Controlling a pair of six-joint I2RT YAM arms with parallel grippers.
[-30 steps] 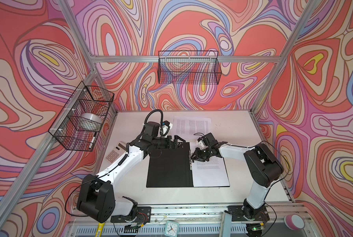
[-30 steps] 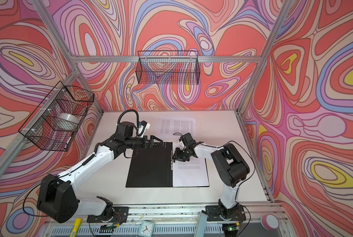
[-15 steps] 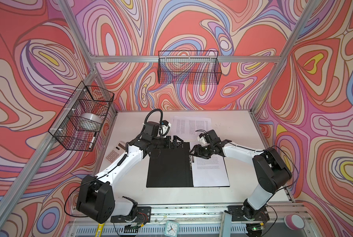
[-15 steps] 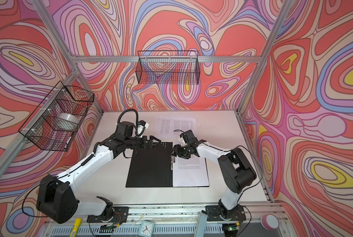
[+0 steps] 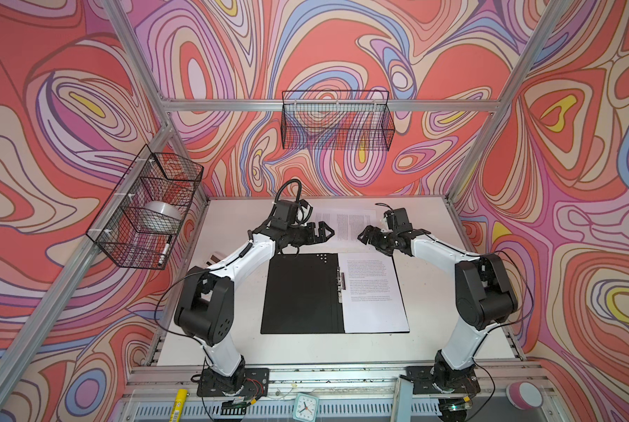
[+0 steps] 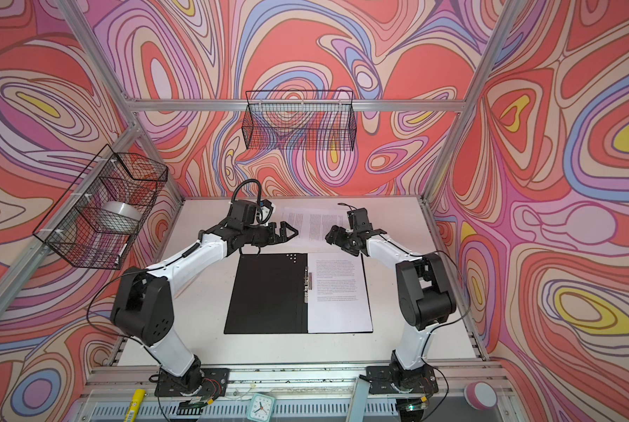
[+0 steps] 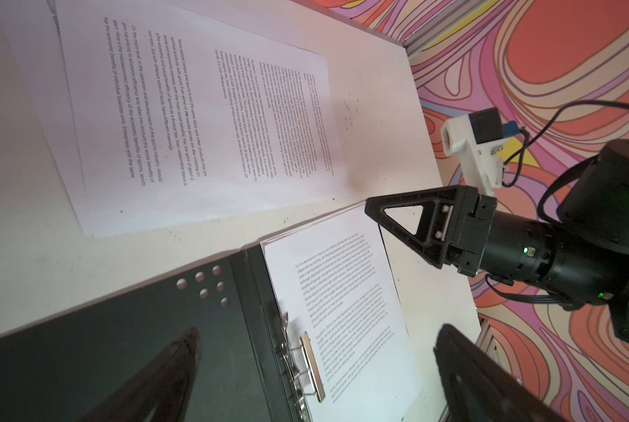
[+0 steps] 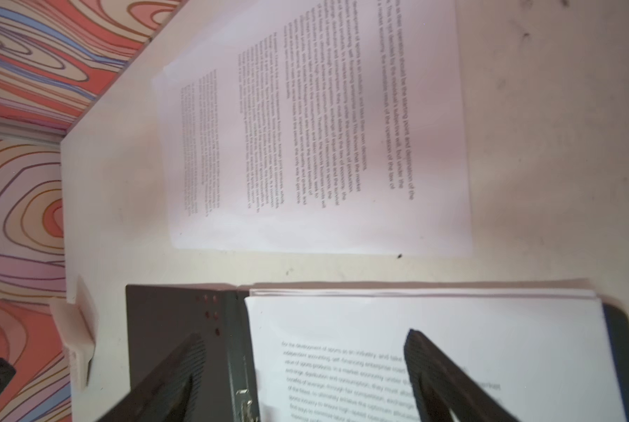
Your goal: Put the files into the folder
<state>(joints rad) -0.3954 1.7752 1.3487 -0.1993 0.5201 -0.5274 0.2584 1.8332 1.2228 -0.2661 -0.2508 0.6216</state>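
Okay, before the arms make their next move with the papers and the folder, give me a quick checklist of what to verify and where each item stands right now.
1. Folder open and flat on the table: ok.
2. Left gripper open and empty: ok.
3. Right gripper open and empty: ok.
4. Filed sheets lying on the folder's right half: ok.
5. All files inside: not ok; loose sheets lie on the table behind the folder.
6. Spine clip holding the filed sheets: cannot tell.
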